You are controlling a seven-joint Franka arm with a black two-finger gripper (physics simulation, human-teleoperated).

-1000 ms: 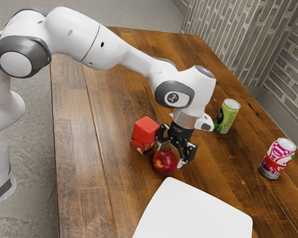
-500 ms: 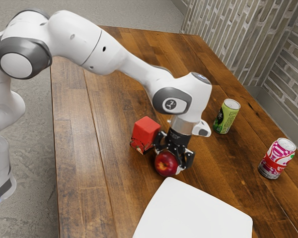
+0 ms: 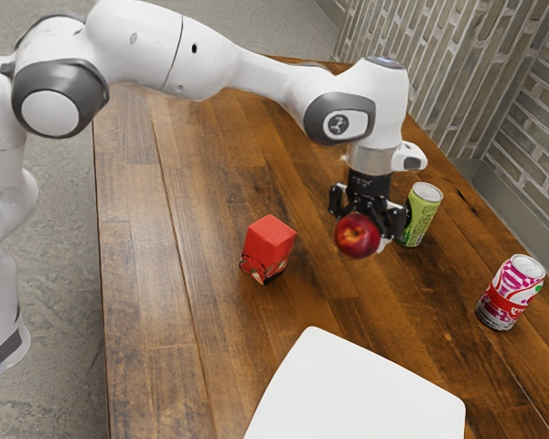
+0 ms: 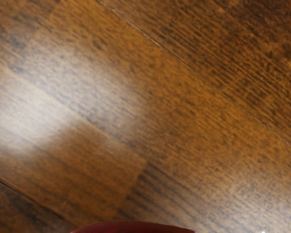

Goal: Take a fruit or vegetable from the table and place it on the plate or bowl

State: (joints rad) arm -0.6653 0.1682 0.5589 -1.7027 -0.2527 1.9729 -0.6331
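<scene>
A red apple (image 3: 357, 236) hangs above the wooden table, with my black gripper (image 3: 360, 229) shut on it from two sides. The apple is well off the tabletop, to the exterior view's right of a red box (image 3: 267, 248) and just left of a green can (image 3: 417, 214). In the wrist view the apple (image 4: 133, 227) is a dark red curve just under my hand, over bare wood planks (image 4: 150, 107). A white square plate (image 3: 357, 393) lies at the table's near edge, below the apple in the exterior view and apart from it.
A pink and white can (image 3: 510, 292) stands near the exterior view's right edge. A brick wall (image 3: 494, 82) runs along the table's far right side. The table's left edge (image 3: 101, 274) drops to a grey floor.
My gripper closed on the apple on the table beside the red box, then lifted it up and toward the exterior view's right, close to the green can.
</scene>
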